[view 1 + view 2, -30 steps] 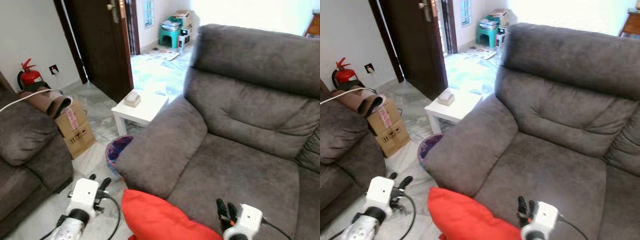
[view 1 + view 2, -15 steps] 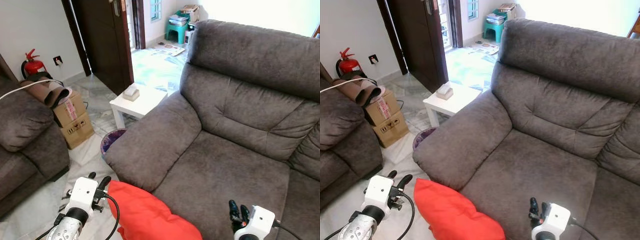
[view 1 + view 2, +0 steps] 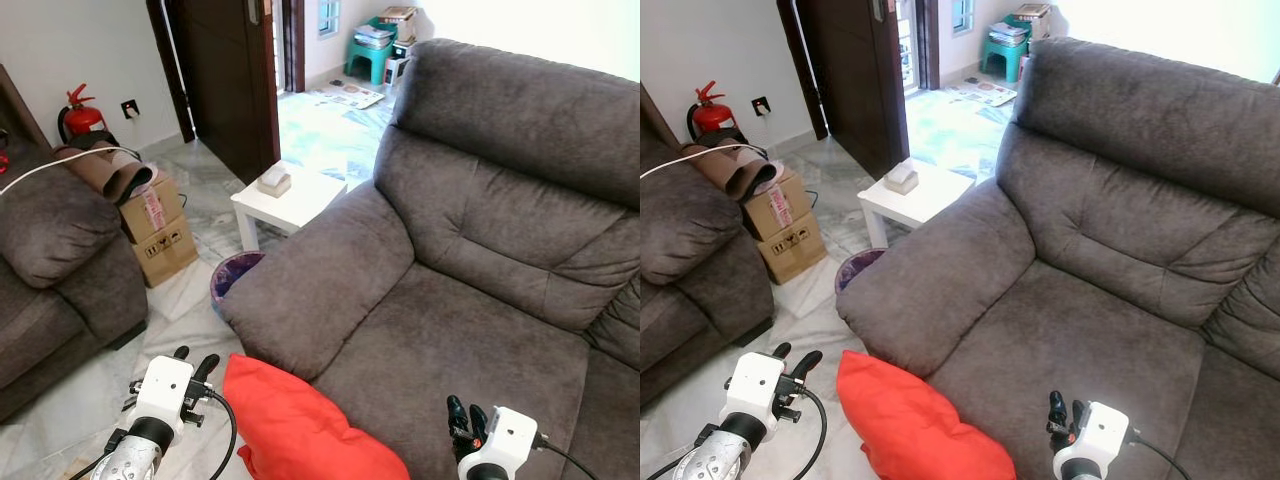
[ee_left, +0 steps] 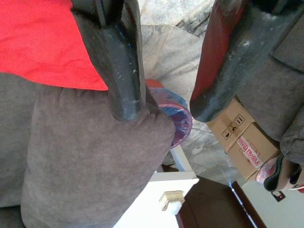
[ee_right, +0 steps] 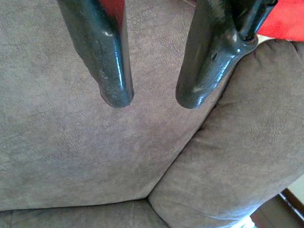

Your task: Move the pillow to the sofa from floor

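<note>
- Pillow: red, plump, between the two grippers at the sofa's front edge. Its upper corner leans against the front of the sofa's armrest; whether its lower part rests on the floor or already on the seat lip, I cannot tell.
- Left gripper: beside the pillow's outer edge, over the marble floor; fingers spread, nothing between them. In its wrist view the red fabric lies just behind one finger.
- Right gripper: over the sofa's seat cushion, near the front edge, on the pillow's other side; fingers apart, holding nothing, grey upholstery below them.
- Handling estimate: likely light, soft and compressible; the fabric should give good friction, no breakage risk. A one-finger pinch would probably just bunch the cover, so squeezing it from both sides, or nipping a corner, looks best.
- Beyond the armrest: purple-rimmed bin, small white side table with a tissue box.
- Further left: cardboard box, second grey sofa, fire extinguisher by the wall.
- Far: dark door, teal stool.
</note>
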{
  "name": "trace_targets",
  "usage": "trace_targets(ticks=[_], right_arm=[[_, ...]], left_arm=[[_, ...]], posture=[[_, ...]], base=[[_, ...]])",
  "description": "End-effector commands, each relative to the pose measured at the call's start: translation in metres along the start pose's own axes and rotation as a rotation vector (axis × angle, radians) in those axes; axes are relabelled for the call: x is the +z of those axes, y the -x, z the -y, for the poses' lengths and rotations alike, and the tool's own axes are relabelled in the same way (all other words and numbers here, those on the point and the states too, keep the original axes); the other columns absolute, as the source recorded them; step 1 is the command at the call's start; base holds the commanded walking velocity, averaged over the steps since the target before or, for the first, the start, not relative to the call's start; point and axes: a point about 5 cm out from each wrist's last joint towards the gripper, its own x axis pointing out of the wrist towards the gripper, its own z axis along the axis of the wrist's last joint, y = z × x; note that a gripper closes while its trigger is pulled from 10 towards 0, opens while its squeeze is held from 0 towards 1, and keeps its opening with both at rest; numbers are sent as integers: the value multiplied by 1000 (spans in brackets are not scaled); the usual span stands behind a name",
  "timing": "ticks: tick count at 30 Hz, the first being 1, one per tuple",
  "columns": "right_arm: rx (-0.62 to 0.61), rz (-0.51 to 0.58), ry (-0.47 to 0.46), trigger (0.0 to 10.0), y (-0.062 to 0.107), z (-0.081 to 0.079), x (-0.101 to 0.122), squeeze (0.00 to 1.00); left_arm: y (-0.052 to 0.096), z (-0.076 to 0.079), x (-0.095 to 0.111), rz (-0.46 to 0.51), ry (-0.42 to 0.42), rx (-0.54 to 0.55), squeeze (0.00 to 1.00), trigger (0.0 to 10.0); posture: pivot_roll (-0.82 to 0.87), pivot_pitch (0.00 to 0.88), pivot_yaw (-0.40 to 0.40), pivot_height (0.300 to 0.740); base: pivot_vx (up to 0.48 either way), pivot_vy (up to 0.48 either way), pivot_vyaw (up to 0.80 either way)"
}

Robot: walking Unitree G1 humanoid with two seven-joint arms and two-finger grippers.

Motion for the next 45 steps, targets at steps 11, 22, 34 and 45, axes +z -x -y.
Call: trace_targets(ticks=[11,22,34,45], right_arm=[[-12,-2,-9,10000,1,1,-1,0],[-47,21,-8,10000,1,0,0,0],[-55,39,-16,10000,-1,4,5,0],[-43,66,-51,10000,-3,2,9,1000]], left_arm=[[3,-3,-1,-12,-2,4,0,10000],[2,-2,-1,-10,0,8,0,10000],[1,-1,-1,-7,5,16,0,10000],[2,-2,-1,-10,-13,24,0,10000]], posture=[[134,110,7,701],[137,110,6,701],[135,110,-1,687],[140,108,-4,687]], base=[[0,0,0],[0,0,0],[0,0,0],[0,0,0]])
